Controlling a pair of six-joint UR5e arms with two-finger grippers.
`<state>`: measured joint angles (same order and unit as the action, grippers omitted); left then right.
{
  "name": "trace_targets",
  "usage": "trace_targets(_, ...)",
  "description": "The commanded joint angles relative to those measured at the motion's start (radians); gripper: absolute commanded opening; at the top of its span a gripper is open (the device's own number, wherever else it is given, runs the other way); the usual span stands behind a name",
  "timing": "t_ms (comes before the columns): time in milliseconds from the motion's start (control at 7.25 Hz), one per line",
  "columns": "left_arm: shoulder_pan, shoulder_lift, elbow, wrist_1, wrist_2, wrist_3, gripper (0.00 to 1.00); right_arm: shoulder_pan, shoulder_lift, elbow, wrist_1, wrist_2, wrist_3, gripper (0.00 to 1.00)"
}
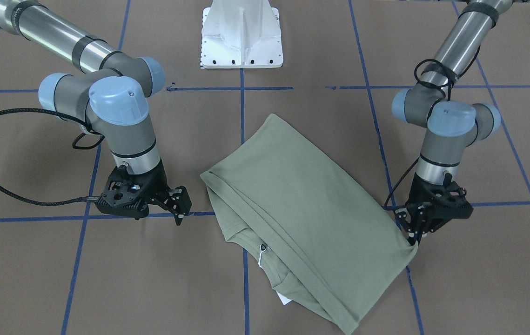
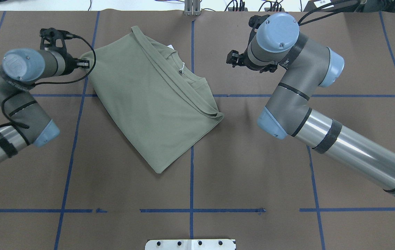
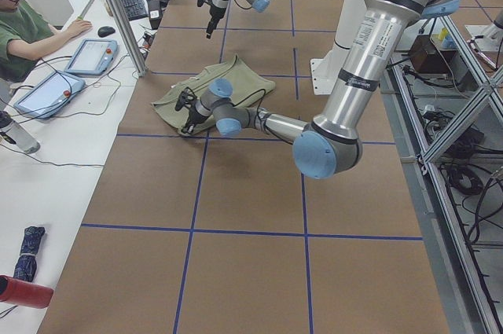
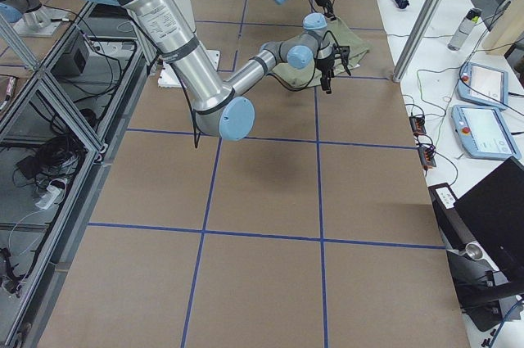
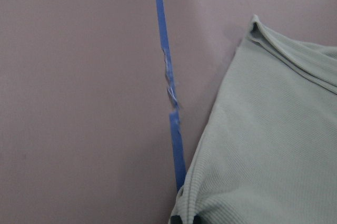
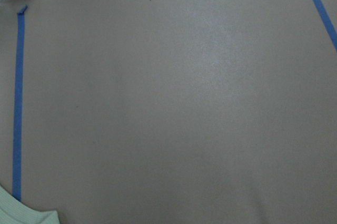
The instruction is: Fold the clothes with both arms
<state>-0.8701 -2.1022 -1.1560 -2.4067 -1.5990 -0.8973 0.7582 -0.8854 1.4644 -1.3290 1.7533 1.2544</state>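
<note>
Both arms at the fold, seen from across and from above. The shirt [image 2: 142, 104] lies flat on the counter [image 2: 252, 166], already doubled over. Its long axis runs on a diagonal, from the far side on the robot's left toward the near side on its right. The collar [image 1: 246, 239] and its white tag string [image 1: 261, 253] peek out along the far edge.

Note the left gripper [image 1: 412, 238]. It is clenched on the far left corner of the shirt, and the wrist view shows the knit bunched up at the fingertips beside a blue tape line [image 5: 164, 50].

The right gripper [image 1: 180, 209] grasps nothing. Its jaws look parted, and it hangs low over bare counter, near the shirt's edge but clear of it. From this gripper the cloth lies toward the robot's left, and the closest free corner [image 2: 218, 116] sits a little nearer the robot's base.

You should read that offset as the relation that decides the next move. The left arm has its hold, and the right arm is the nearer one to the open corner. It would probably have to travel inward and back to reach it.
</note>
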Motion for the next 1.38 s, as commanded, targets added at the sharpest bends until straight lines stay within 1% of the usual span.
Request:
trace_targets(0, -0.036, -0.169, 0.223, -0.003, 0.004, 0.046, 0.0, -0.01, 0.0, 0.016, 0.001, -0.001, 0.008, 1.0)
trace_targets(138, -0.038, -0.167, 0.219, -0.014, -0.002, 0.046, 0.2, -0.023, 0.006, 0.019, 0.001, -0.003, 0.038, 1.0)
trace_targets(276, -0.041, -0.153, 0.182, -0.028, -0.006, 0.075, 0.99, -0.049, 0.019, 0.016, 0.001, -0.008, 0.098, 1.0)
trace_targets(414, -0.052, -0.118, 0.117, -0.034, -0.071, 0.086, 1.0, -0.071, 0.038, 0.01, 0.001, -0.026, 0.187, 0.98)
trace_targets(551, -0.064, -0.063, 0.064, -0.069, -0.169, 0.083, 1.0, -0.085, 0.057, 0.004, -0.002, -0.088, 0.276, 0.97)
trace_targets(689, -0.067, 0.02, -0.027, -0.104, -0.186, 0.081, 1.0, -0.106, 0.104, -0.04, -0.003, -0.127, 0.354, 0.93)
trace_targets(827, -0.067, 0.074, -0.106, -0.103, -0.188, 0.08, 1.0, -0.121, 0.182, -0.143, -0.001, -0.153, 0.444, 0.86)
trace_targets(965, -0.066, 0.092, -0.128, -0.103, -0.188, 0.078, 1.0, -0.137, 0.224, -0.229, 0.042, -0.162, 0.454, 0.83)
trace_targets(1103, -0.066, 0.094, -0.129, -0.104, -0.188, 0.078, 1.0, -0.157, 0.23, -0.283, 0.094, -0.167, 0.444, 0.83)
trace_targets(1241, -0.066, 0.094, -0.129, -0.104, -0.188, 0.078, 1.0, -0.171, 0.255, -0.329, 0.094, -0.175, 0.363, 0.86)
